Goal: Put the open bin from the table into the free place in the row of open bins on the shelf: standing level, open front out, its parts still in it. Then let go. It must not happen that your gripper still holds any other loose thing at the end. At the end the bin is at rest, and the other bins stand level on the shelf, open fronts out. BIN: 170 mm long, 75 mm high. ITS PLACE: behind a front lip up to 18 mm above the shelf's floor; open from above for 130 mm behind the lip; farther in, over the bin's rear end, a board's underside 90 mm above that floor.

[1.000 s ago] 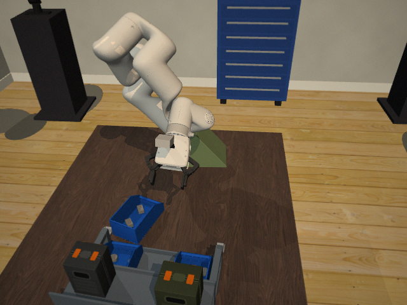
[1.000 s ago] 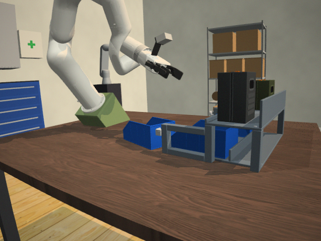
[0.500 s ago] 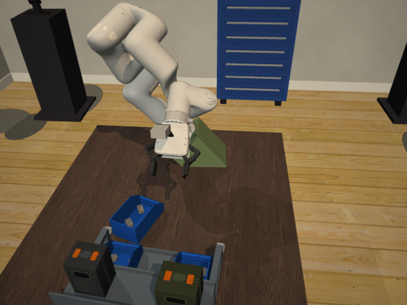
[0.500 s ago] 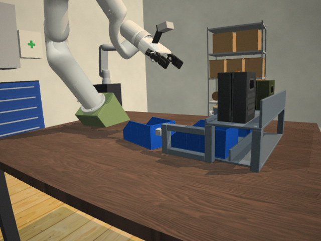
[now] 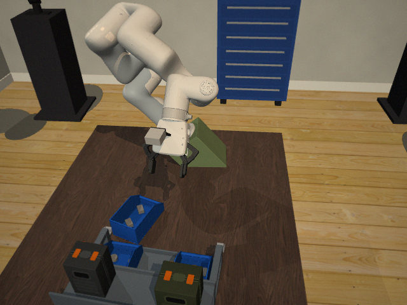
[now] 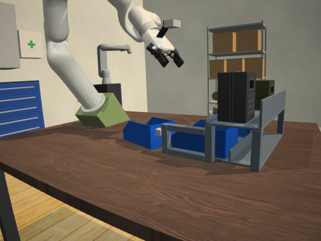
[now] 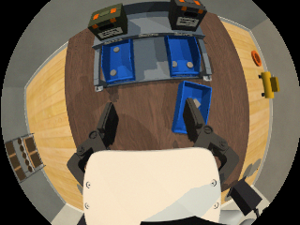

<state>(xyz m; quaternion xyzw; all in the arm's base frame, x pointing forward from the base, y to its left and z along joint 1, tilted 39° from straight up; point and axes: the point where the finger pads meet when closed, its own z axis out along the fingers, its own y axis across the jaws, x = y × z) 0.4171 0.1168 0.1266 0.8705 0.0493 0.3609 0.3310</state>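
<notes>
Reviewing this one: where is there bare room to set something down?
On the lower shelf, between the dark case's bin and the green case's bin; above, between the dark case and green case. Crowded: where the loose bin crowds the shelf's post.
</notes>
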